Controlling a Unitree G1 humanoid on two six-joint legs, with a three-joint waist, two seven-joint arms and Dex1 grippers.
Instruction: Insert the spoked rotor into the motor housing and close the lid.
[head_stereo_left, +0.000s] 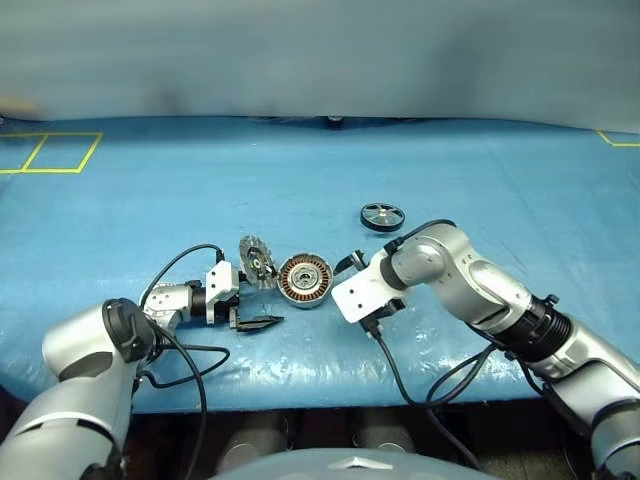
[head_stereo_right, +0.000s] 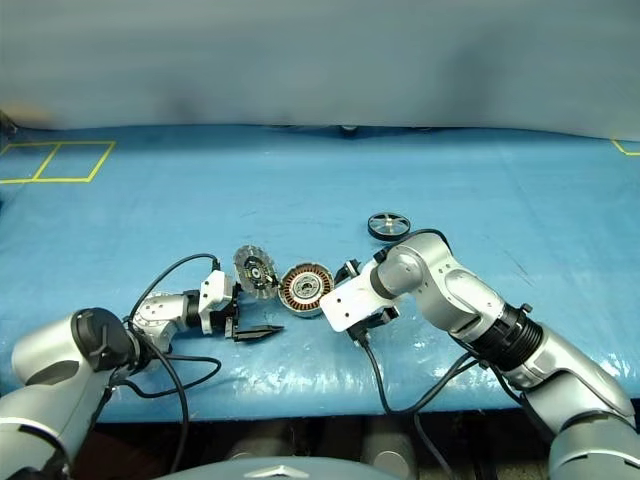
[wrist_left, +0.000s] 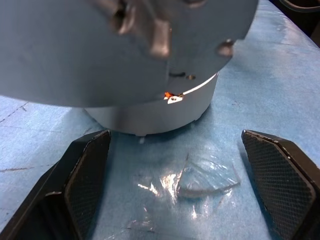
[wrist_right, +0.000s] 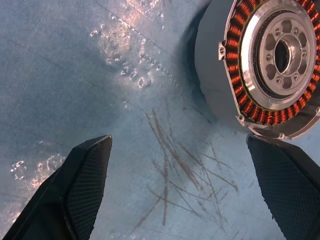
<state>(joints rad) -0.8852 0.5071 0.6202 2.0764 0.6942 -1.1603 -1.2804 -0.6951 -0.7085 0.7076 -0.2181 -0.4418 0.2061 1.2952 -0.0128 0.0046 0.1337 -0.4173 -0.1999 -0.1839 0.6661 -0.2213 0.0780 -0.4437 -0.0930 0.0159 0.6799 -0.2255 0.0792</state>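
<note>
The motor housing (head_stereo_left: 304, 281), with its ring of copper windings and silver hub, lies face up on the blue table. Its lid (head_stereo_left: 257, 262) stands tilted up from the housing's left edge, ribbed face toward the housing. The spoked rotor (head_stereo_left: 382, 216), a small black wheel, lies flat farther back and to the right. My left gripper (head_stereo_left: 265, 321) is open, low over the table just in front of the lid. In the left wrist view the lid's plain grey back (wrist_left: 100, 50) looms close. My right gripper (wrist_right: 177, 139) is open and points down beside the housing's (wrist_right: 270, 60) right side, holding nothing.
A blue cover (head_stereo_left: 500, 180) spans the table, whose front edge runs close under both arms. Yellow tape squares (head_stereo_left: 50, 150) mark the far left. Black cables (head_stereo_left: 180, 265) loop off both wrists. A crinkled clear patch (wrist_left: 200, 180) lies on the cover between the left fingers.
</note>
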